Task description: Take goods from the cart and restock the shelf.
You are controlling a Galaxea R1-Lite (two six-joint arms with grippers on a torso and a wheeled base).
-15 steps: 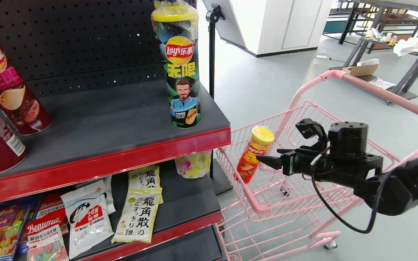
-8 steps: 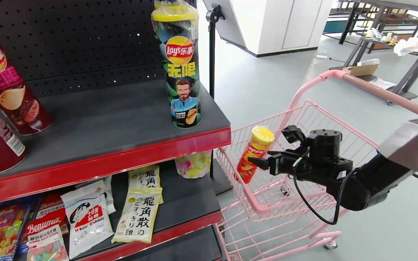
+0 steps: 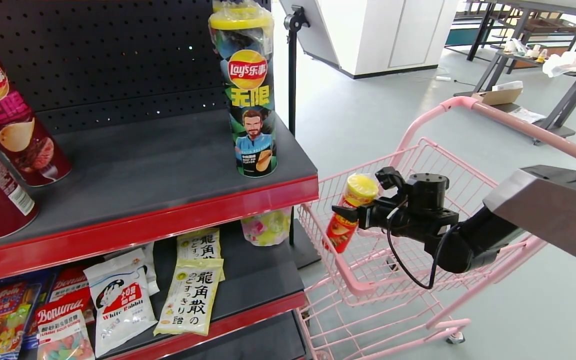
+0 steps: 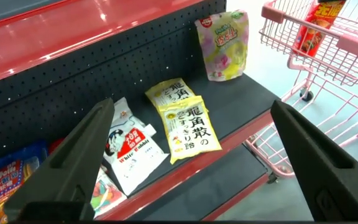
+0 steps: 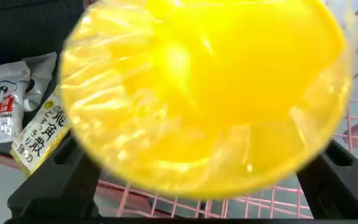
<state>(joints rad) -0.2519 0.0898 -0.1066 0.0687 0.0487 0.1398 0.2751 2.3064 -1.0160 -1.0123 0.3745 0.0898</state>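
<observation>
Head view: right gripper [image 3: 361,195] is inside the pink cart [image 3: 433,107]. Jaws are spread, one finger on each side of the chip can [image 3: 340,227] just under its yellow lid [image 3: 361,184]. It does not look clamped yet. The can leans tilted in the cart corner nearest the shelf [image 3: 158,160], lid toward 1 o'clock, base toward 7. From the wrist body the can sits at 9 o'clock, between the fingers. Right wrist view has the lid very close and centred between both fingers.

Step in hand, my read: grasp. To do it well, close squarely across the tube below the lid rim, not on the lid, since the film wrap looks slippery. Then lift along the tilt to miss the cart wire. Likely target is the bare deck at 9 o'clock of the green chip can [image 3: 250,110].

Left gripper [image 4: 191,104] has its jaws wide apart, holding nothing, out in front of the shelf, facing the snack bags [image 4: 188,127] on the lower shelf.
</observation>
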